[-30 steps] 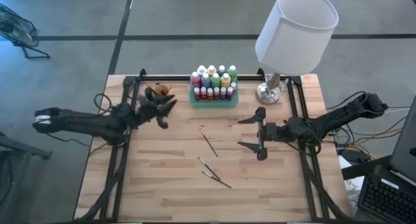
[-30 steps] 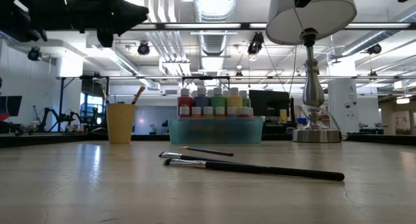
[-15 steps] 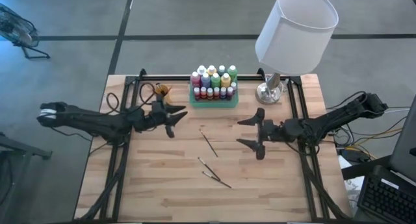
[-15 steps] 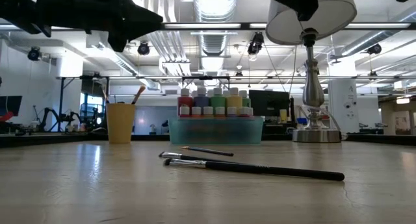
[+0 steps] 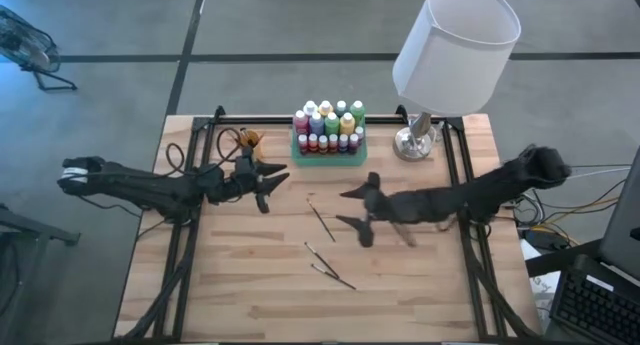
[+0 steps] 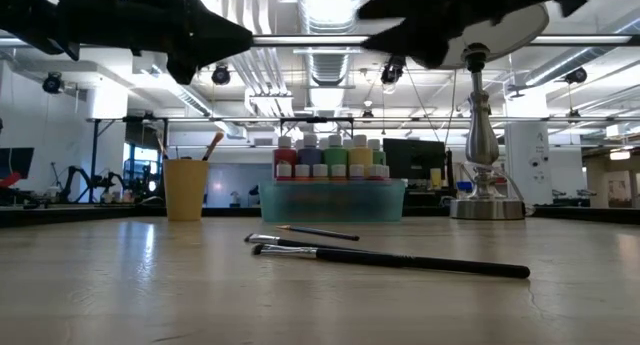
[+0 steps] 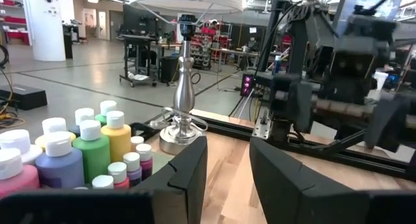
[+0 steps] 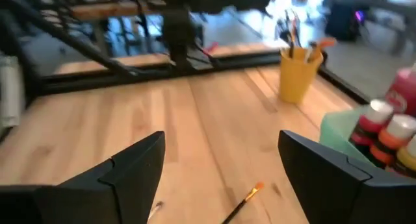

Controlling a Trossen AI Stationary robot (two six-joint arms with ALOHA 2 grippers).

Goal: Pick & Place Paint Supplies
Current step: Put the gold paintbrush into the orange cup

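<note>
Brushes, thin and dark-handled, lie on pale wood beneath the right end effector, open and empty.

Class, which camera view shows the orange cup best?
The low view: the cup stands in full profile, brushes sticking out. The right wrist view shows it blurred, the high view only a sliver, and the left wrist view not at all.

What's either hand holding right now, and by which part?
Nothing. The right hand is open above the table near the loose brushes; the left hand is open too, with an empty gap, near the yellow cup.
</note>
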